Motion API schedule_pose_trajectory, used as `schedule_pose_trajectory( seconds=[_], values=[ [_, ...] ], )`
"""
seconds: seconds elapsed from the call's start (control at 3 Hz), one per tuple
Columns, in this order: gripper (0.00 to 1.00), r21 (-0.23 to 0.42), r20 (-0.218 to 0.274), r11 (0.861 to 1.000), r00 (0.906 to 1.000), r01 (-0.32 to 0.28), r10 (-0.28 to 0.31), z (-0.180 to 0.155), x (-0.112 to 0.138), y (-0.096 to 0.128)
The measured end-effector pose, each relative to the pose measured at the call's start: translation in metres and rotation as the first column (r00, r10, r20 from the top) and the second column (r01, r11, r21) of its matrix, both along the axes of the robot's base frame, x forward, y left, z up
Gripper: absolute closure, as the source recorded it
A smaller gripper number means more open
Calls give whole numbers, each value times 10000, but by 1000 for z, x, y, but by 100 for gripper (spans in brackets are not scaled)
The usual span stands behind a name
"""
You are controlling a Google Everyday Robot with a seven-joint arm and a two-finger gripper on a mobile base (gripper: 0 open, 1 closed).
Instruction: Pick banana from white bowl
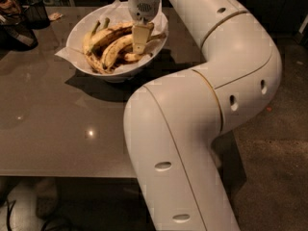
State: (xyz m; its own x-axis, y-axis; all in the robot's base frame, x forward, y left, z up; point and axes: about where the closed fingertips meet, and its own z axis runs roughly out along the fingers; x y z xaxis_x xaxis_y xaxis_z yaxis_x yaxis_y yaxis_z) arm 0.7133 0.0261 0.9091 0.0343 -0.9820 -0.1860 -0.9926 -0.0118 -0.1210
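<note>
Camera view looks down on a dark grey table [53, 114]. At its far left corner stands a black mesh basket [36, 12], right next to another dark object. Further right, near the far edge, sits the white bowl [120, 74], lined with crinkled white paper [65, 53] that pokes out past its rim. Several bananas lie heaped inside. The banana [114, 51], long, curved and mostly pale yellow with brown speckles, lies across the middle of the bowl, just below a darker, heavily streaked banana [111, 32]. The gripper [139, 43] hangs down into the right side of the bowl, its pale tip at the upper end of the banana, touching it or very nearly so. Whether it is spread or closed on the fruit I cannot tell from here. To the right, the robot's thick white arm [216, 95] bends across the table edge and fills the foreground.
</note>
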Motion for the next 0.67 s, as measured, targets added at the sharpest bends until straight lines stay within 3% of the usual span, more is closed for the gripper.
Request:
schedule_pose_trajectory(
  seconds=[0.33, 0.67],
  values=[
    [83, 163, 275, 9999, 9996, 37, -42, -1, 9, 5],
    [100, 165, 276, 9999, 9996, 37, -41, 0, 9, 5]
  ],
)
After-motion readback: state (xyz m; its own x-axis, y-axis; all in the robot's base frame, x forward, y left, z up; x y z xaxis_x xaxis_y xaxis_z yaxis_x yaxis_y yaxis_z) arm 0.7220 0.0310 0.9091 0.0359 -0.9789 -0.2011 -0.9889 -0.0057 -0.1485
